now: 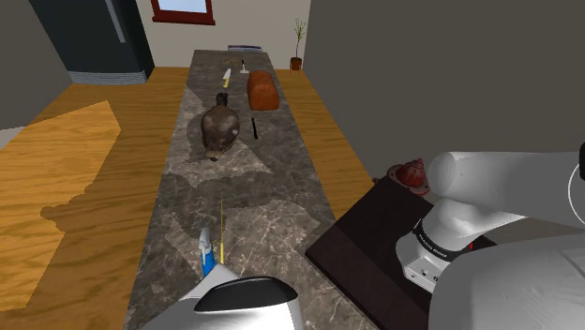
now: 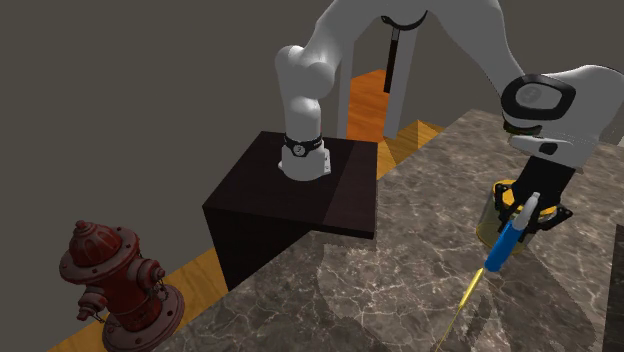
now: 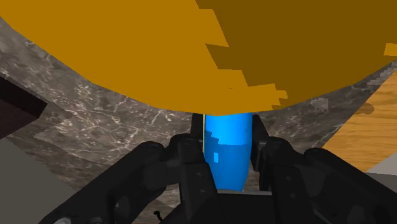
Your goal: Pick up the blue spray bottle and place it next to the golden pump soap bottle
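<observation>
Jaws clenched on the blue spray bottle (image 3: 226, 153). In the wrist view a black finger presses each side of the blue body. Gripper (image 2: 530, 212) grips it near the white head end in the second exterior view, and the bottle (image 2: 503, 243) hangs tilted, blue end pointing down toward the counter (image 2: 400, 260). Can't tell if it's clear of the surface.

Golden soap bottle (image 2: 488, 215) sits just behind the gripper and spray bottle. From the wrist it's a big golden mass (image 3: 191, 51) right past the bottle's end. Contact between the two: can't tell.

A thin yellow line runs from the spray bottle's low end down across the marble; can't tell what it is.

In the shoulder view, spray bottle (image 1: 204, 258) is at the near end of the counter. Brown loaf (image 1: 263, 91) and dark round vessel (image 1: 219, 128) are well apart from it, toward the far end.

Red fire hydrant (image 2: 110, 280) stands on the floor beside the dark stand (image 2: 260, 190).
</observation>
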Tool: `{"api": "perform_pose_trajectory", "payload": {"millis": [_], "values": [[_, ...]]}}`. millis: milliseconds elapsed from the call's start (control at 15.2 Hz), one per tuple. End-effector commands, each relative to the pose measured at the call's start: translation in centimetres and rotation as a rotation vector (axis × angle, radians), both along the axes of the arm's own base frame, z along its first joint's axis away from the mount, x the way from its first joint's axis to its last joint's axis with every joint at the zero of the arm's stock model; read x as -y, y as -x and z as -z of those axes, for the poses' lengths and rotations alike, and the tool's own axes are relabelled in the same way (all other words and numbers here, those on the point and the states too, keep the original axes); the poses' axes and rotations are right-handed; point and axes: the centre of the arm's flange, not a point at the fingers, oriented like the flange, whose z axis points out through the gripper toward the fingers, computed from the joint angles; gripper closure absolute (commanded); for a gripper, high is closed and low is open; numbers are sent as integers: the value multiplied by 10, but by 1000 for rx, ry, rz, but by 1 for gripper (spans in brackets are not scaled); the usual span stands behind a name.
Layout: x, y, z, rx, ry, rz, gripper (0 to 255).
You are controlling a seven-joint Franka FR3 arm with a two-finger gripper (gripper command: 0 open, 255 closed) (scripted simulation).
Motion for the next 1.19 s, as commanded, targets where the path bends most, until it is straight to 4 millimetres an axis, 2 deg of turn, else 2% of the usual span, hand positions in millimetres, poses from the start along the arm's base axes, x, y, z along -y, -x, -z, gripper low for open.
{"api": "perform_pose_trajectory", "payload": {"millis": [0,330,594,1122], "values": [[0,0,0,0,0,0,0],[0,0,0,0,0,0,0],[-12,19,-45,0,0,0,0],[-12,19,-45,0,0,0,0]]}}
